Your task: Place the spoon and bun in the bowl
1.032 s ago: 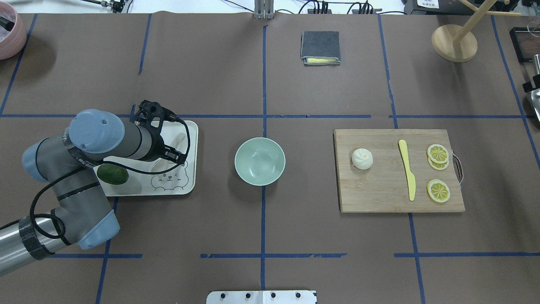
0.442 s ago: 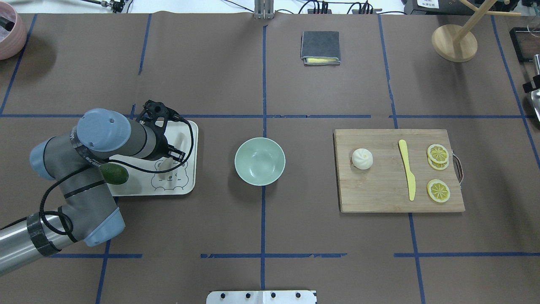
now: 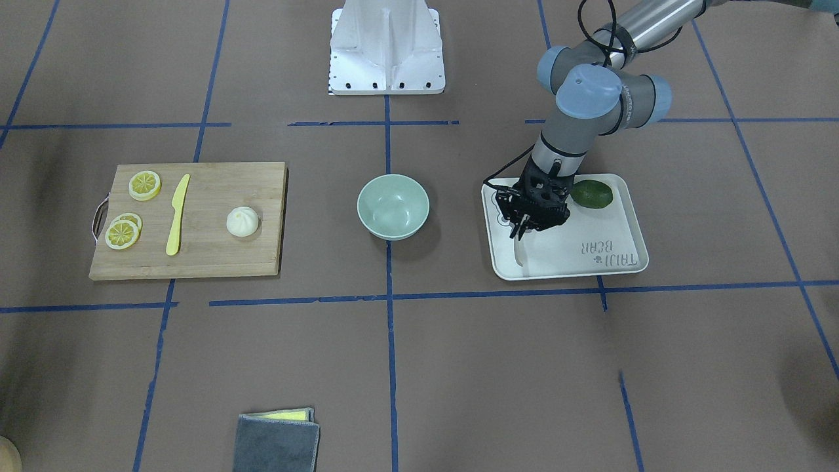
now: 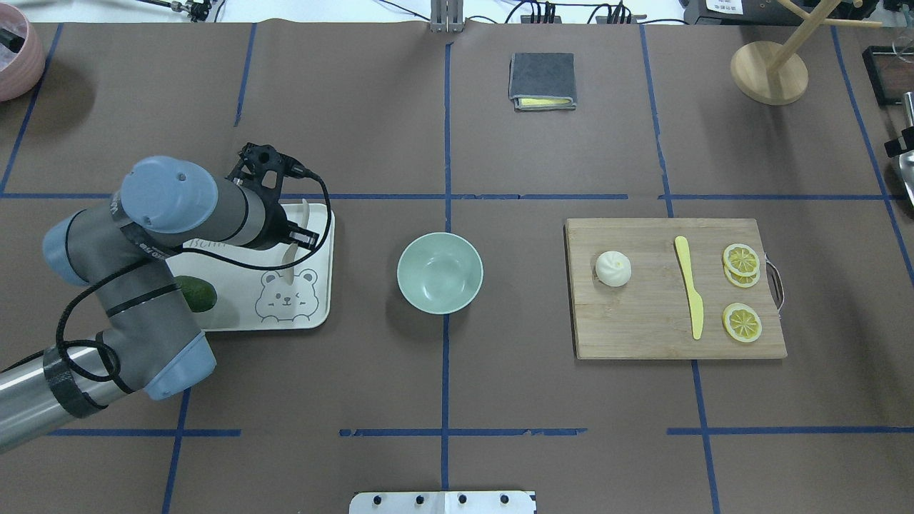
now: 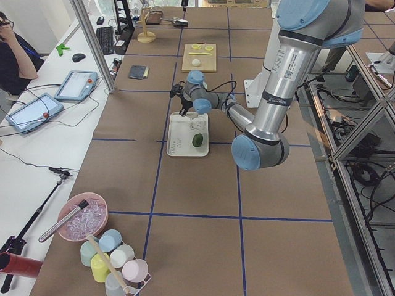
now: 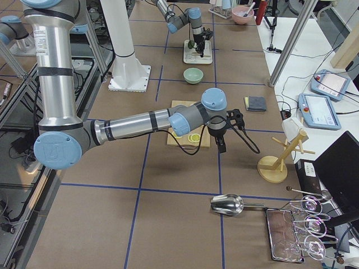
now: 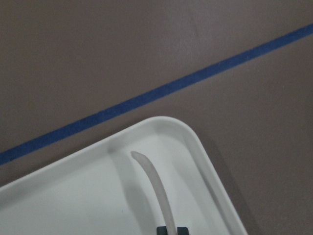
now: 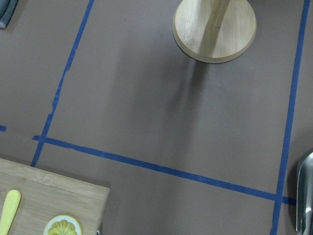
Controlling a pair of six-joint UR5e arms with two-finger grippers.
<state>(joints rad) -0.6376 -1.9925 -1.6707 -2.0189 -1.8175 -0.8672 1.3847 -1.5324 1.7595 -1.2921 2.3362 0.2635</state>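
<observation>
A round pale mint-green bowl (image 4: 440,275) stood just left of centre in the overhead view, on the brown paper-covered counter (image 4: 500,371), with only its smooth inner surface showing. To its left lay a white rectangular bear-print plastic tray (image 4: 235,300), which carried an oval dark-green fruit (image 3: 592,194) near one end. On the right of that view a rectangular bamboo cutting board (image 4: 643,321) bore the small round white steamed bun (image 4: 613,268) at its left side, a yellow plastic knife (image 4: 690,285) in the middle and yellow lemon slices (image 4: 742,322) at its right side. The bun was well apart from the bowl.

The left end effector (image 3: 521,233) hung over the tray's end nearest the bowl, with its fingers pressed onto the small off-white plastic spoon (image 7: 156,188). In the left wrist view the narrow handle curved from the fingertips at the bottom edge toward the tray's rounded corner. Whether the spoon cleared the tray floor could not be told.

The right end effector (image 6: 220,147) appeared at the centre of the exterior right view, above the counter beside the cutting board. Its fingers were fully spread.
</observation>
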